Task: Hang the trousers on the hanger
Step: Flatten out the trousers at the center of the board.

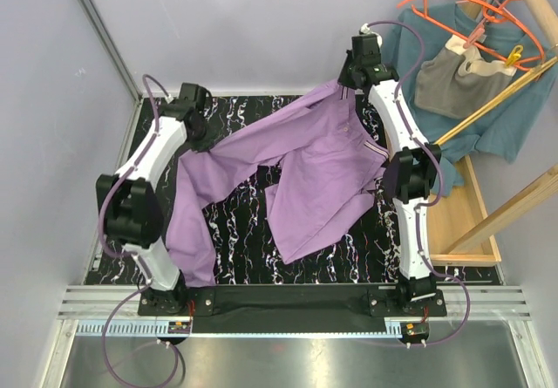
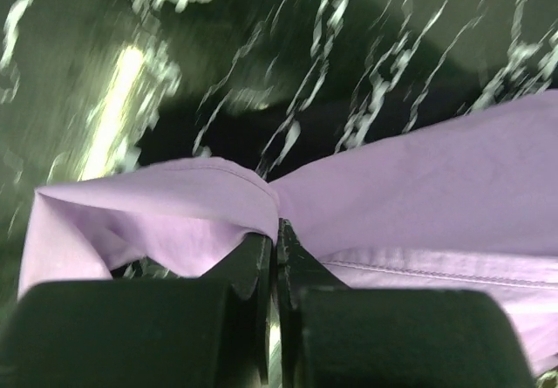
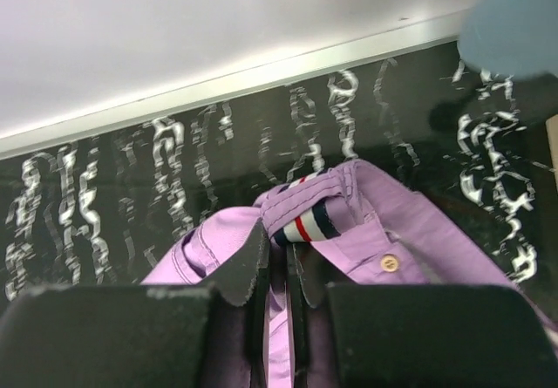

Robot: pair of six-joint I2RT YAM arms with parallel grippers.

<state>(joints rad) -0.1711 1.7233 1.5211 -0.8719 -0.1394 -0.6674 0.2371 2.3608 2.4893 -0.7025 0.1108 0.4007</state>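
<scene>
From above, the trousers [image 1: 318,174] hang stretched between the two arms across the middle of the frame, lifted over the black marbled table [image 1: 235,257]. One leg droops to the lower left and the other folds down at centre. The left gripper [image 1: 212,142], at upper left, pinches the cloth at a leg's edge. The right gripper [image 1: 343,89], at upper centre, holds the waist end. At the upper right, orange hangers [image 1: 453,9], a teal shirt [image 1: 514,126] and a small grey garment [image 1: 453,83] hang on a wooden rack [image 1: 523,205].

In the left wrist view, the left gripper [image 2: 277,231] sits at bottom centre, its jaws pressed together on a fold of the lilac trousers [image 2: 418,187], which spread to both sides. The blurred table [image 2: 261,57] fills the upper part.

In the right wrist view, the right gripper [image 3: 277,253] at bottom centre is clamped on the trousers [image 3: 410,222] at the striped waistband [image 3: 305,224]. A small button [image 3: 390,263] shows just to its right. The table [image 3: 131,196] crosses the middle, and the blurred teal shirt [image 3: 514,22] fills the upper right corner.
</scene>
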